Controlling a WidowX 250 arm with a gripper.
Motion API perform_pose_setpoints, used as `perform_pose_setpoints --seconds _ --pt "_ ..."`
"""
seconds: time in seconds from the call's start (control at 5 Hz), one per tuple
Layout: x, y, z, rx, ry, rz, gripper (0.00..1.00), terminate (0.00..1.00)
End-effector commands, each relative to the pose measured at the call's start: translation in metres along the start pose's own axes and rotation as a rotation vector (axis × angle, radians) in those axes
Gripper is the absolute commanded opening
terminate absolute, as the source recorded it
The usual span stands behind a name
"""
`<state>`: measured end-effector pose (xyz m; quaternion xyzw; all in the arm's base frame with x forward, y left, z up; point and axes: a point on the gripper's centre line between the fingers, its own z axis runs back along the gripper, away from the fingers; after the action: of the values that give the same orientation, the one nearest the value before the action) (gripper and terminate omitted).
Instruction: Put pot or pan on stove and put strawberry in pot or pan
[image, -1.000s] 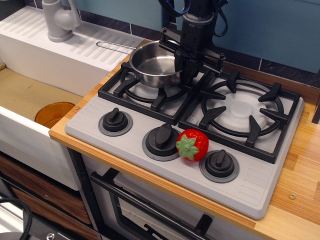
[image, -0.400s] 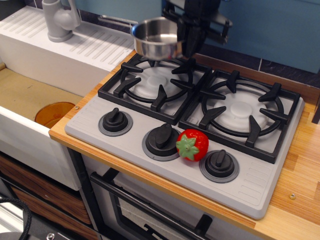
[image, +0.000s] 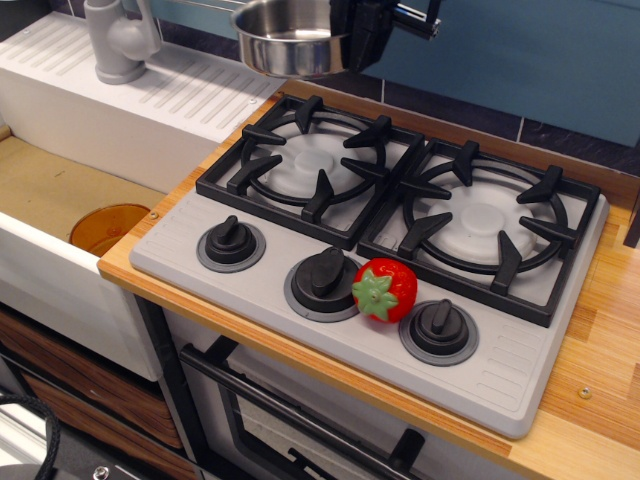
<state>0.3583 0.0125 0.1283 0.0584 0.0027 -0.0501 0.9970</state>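
The shiny steel saucepan (image: 290, 40) hangs in the air at the top of the view, above and behind the left burner (image: 310, 160). My black gripper (image: 357, 40) is shut on its right rim and holds it up; its upper part is cut off by the frame. The pan's wire handle points left along the top edge. The grey stove (image: 380, 250) has both black grates bare. The red strawberry (image: 385, 290) with a green cap lies on the stove's front strip, between the middle knob (image: 325, 272) and the right knob (image: 438, 325).
A white sink unit with a ribbed drainboard (image: 150, 100) and a grey tap (image: 118, 40) stands at the left. An orange round bowl (image: 108, 226) lies in the basin. A wooden counter (image: 600, 330) runs along the right. Blue wall behind.
The gripper has lifted the saucepan off the left burner, up and slightly left, to the top of the frame. The strawberry has not moved.
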Motion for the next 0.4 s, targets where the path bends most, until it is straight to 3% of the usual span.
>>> perform_pose_setpoints --seconds 0.0,0.2 --pt "-0.011 -0.035 0.034 0.007 -0.063 0.054 0.0 0.0" --pt "-0.01 -0.054 0.032 0.015 -0.071 0.076 0.0 0.0"
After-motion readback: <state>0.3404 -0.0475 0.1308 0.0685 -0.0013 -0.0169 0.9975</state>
